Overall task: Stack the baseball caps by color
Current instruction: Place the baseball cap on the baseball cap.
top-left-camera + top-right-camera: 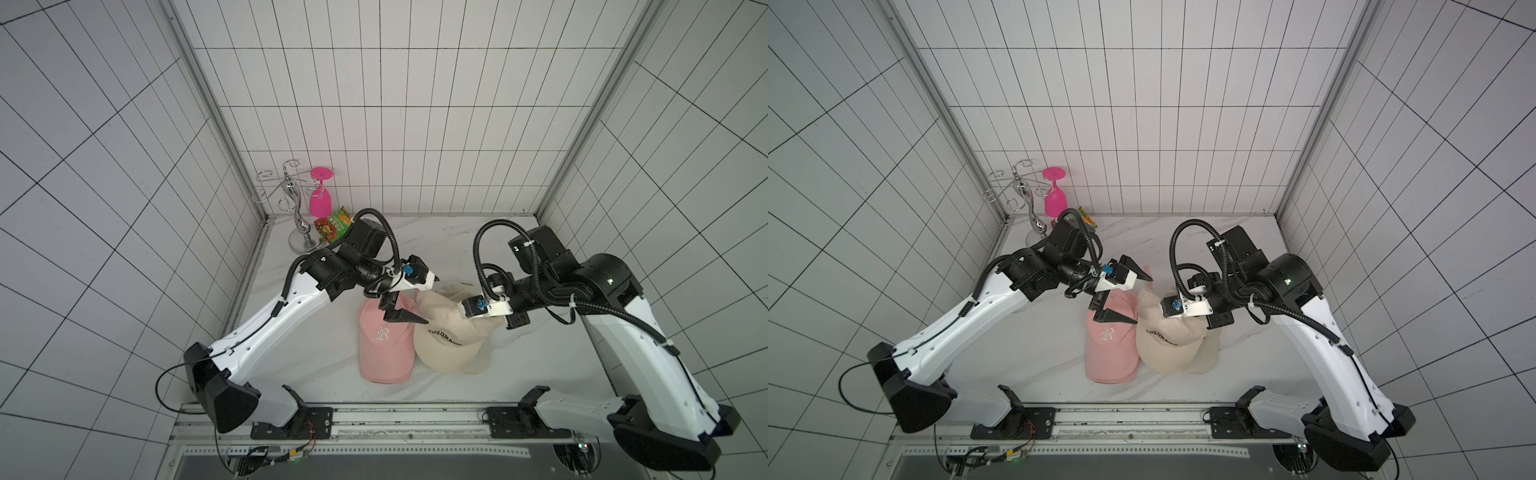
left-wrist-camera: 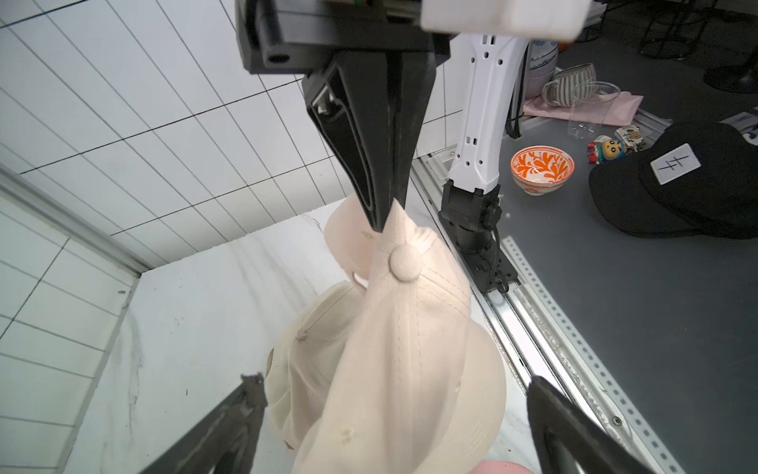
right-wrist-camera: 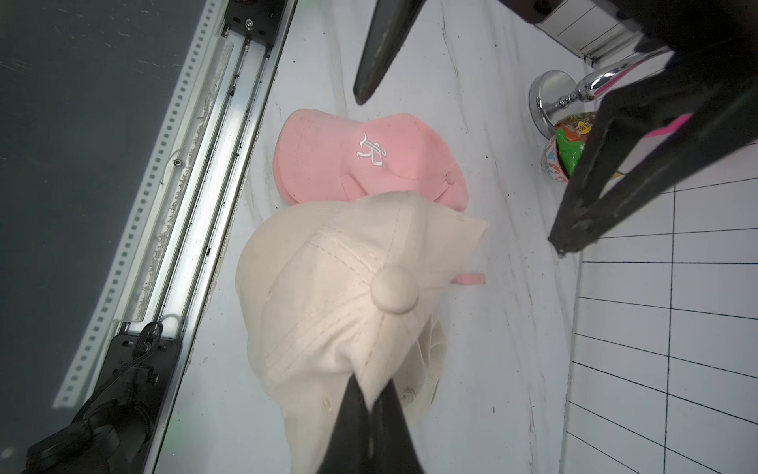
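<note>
Folds crease cream cap (image 3: 328, 287) pinched by right gripper (image 3: 371, 388).

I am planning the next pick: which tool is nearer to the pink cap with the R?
Left. The left tool hangs open just over the pink cap's far end; the right tool is beside it, shut on a lifted cream cap.

Robot lab test cell, white grid-lined walls (image 1: 374, 104) on three sides, aluminium frame post (image 1: 218, 116), marble-look tabletop (image 1: 519, 374), left arm (image 1: 266, 324) and right arm (image 1: 636, 353) bolted to a near-edge rail (image 1: 395, 411), props on a grey bench (image 2: 615, 328) beyond: bowl (image 2: 541, 170), mug (image 2: 572, 84), black cap (image 2: 697, 197).
</note>
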Motion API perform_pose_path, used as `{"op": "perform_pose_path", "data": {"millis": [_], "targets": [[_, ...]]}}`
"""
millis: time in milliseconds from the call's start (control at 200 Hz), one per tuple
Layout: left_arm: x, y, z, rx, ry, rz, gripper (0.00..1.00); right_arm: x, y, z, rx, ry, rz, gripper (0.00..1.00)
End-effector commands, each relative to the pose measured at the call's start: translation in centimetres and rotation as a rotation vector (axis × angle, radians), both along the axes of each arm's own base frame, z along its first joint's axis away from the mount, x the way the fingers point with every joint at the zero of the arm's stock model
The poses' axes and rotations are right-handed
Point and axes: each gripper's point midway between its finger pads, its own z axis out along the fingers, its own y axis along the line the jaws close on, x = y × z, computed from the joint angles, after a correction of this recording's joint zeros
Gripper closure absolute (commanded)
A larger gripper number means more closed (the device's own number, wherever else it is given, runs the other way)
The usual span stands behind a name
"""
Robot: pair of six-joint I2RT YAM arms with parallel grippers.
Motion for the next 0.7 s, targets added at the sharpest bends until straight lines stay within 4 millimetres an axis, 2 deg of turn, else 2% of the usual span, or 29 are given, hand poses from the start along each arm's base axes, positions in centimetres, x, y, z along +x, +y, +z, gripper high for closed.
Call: {"op": "perform_pose_path", "data": {"millis": [0, 205, 330, 370, 420, 445, 555, 630, 675, 695], "targets": [[-2.7, 0.1, -1.0, 0.074, 0.035, -0.172, 0.07, -1.4, 0.4, -1.0, -0.003, 0.039, 0.074, 1.0], [-2.8, -1.2, -4.5, 0.208, 0.099, -0.201, 0.11, -0.8, 0.6, -1.3, 0.018, -0.005, 0.066, 1.0], [-2.9, -1.1, -5.3, 0.223, 0.108, -0.176, 0.24, 0.1, 0.5, -1.4, 0.022, -0.056, 0.033, 1.0], [-2.4, -1.3, -5.5, 0.224, 0.113, -0.146, 0.35, 0.2, 0.5, -1.3, 0.031, -0.067, 0.03, 1.0], [-1.9, -1.6, -5.8, 0.222, 0.121, -0.104, 0.59, 0.1, 0.6, -1.1, 0.049, -0.079, 0.028, 1.0], [-1.7, -1.8, -5.8, 0.221, 0.129, -0.085, 0.66, 0.2, 0.6, -1.1, 0.058, -0.088, 0.025, 1.0], [-1.4, -1.9, -5.4, 0.21, 0.189, -0.04, 0.79, 0.6, 0.5, -0.9, 0.09, -0.121, -0.023, 1.0], [-1.4, -1.8, -5.5, 0.217, 0.223, -0.008, 0.87, 1.5, 0.5, -0.7, 0.133, -0.124, -0.114, 1.0], [-1.2, -1.8, -5.6, 0.217, 0.254, 0.021, 0.99, 1.9, 0.6, -0.7, 0.179, -0.094, -0.189, 1.0], [-1.1, -1.8, -5.5, 0.21, 0.268, 0.032, 1.0, 1.9, 0.7, -0.7, 0.199, -0.073, -0.219, 1.0]]}}
